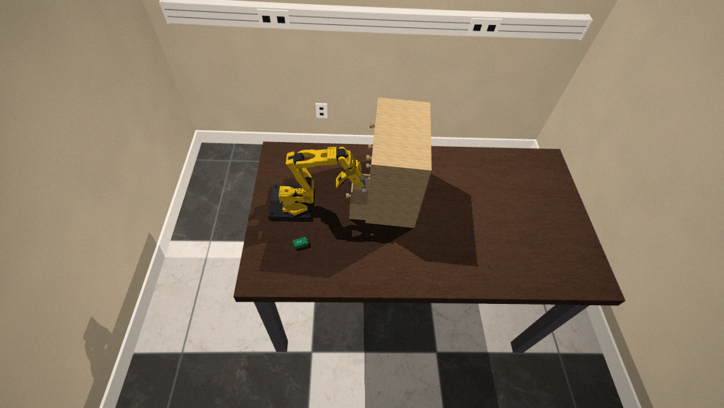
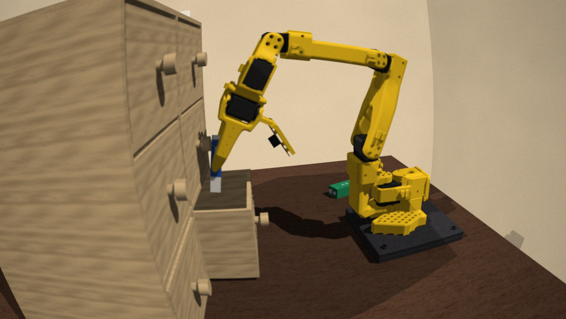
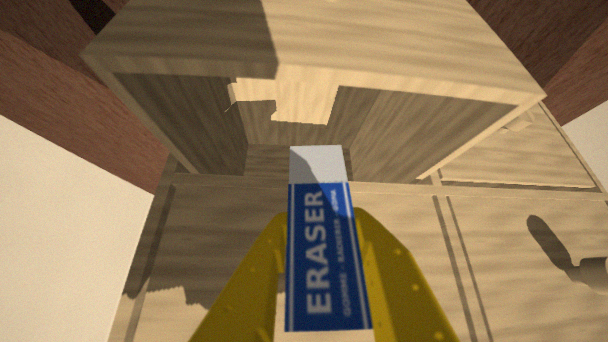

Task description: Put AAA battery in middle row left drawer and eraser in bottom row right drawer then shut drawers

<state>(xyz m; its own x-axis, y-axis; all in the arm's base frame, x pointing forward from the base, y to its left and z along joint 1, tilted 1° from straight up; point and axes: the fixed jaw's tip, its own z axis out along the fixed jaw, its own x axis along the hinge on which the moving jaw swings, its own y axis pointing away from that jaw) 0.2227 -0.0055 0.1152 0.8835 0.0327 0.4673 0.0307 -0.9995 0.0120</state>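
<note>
The wooden chest (image 1: 397,162) has three rows of two drawers. Its bottom-row drawer (image 2: 227,222) on the right, as one faces the fronts, stands pulled out; the other drawers look shut. My gripper (image 2: 217,168) is shut on the blue and white eraser (image 2: 211,166). It holds the eraser upright, white end down, just above the open drawer near the chest front. In the wrist view the eraser (image 3: 322,240) sits between my two yellow fingers, over the empty drawer box (image 3: 300,75). I see no AAA battery in any view.
A small green block (image 1: 301,243) lies on the table in front of the arm's base (image 1: 289,207); it also shows in the exterior view (image 2: 339,189). Knobs of the middle-row drawers (image 2: 203,144) stick out close beside my gripper.
</note>
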